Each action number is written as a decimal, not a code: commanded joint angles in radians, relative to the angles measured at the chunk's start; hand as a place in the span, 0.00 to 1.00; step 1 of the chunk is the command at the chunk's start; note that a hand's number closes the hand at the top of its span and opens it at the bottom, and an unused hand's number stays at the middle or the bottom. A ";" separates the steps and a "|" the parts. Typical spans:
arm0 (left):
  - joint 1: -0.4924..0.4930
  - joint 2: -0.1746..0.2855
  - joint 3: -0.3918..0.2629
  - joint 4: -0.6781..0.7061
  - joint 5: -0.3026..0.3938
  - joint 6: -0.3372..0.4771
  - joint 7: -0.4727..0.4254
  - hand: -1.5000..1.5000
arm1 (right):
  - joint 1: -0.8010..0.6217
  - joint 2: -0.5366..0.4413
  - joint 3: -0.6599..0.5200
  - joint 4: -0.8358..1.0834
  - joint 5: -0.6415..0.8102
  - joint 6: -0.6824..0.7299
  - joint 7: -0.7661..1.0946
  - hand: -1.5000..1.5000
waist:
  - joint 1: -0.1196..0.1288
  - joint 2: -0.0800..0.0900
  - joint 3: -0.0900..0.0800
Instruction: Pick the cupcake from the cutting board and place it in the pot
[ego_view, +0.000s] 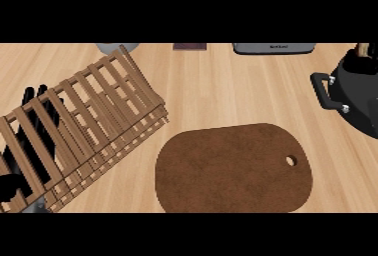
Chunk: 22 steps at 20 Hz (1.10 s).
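Seen from the head view: rounded dark-brown wooden cutting board lying bare at the lower middle of the pale wooden counter, hanging hole near its right edge, no cupcake on it. Black round pot well apart at the right edge, side handle toward the board, largely cut off. Cupcake nowhere plainly visible; only a tan streak and dark lumps above the pot's rim, too cut off to name, so nothing sure to say of wrapper or topping. Judging by the bare board, pick-up probably done, placing in the pot under way or finished; impossible to confirm. Black left hand at far left, glimpsed through a tilted light-wood slatted rack, fingers straight, upward, holding nothing, resting. Right hand not made out; open or closed, cannot tell.
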 joint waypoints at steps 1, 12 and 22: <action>-0.026 -0.069 -0.079 0.171 -0.041 -0.004 -0.045 0.50 | 0.026 -0.070 -0.077 0.109 -0.048 -0.055 -0.102 1.00 | -0.014 0.030 -0.025; 0.007 -0.081 -0.077 0.106 -0.031 -0.041 -0.017 0.50 | 0.061 -0.175 -0.201 0.443 -0.179 -0.046 -0.364 1.00 | 0.018 0.032 -0.023; 0.017 -0.099 -0.089 0.104 -0.051 -0.054 -0.010 0.50 | 0.017 -0.222 -0.278 0.717 -0.227 0.048 -0.381 0.00 | 0.027 0.032 -0.022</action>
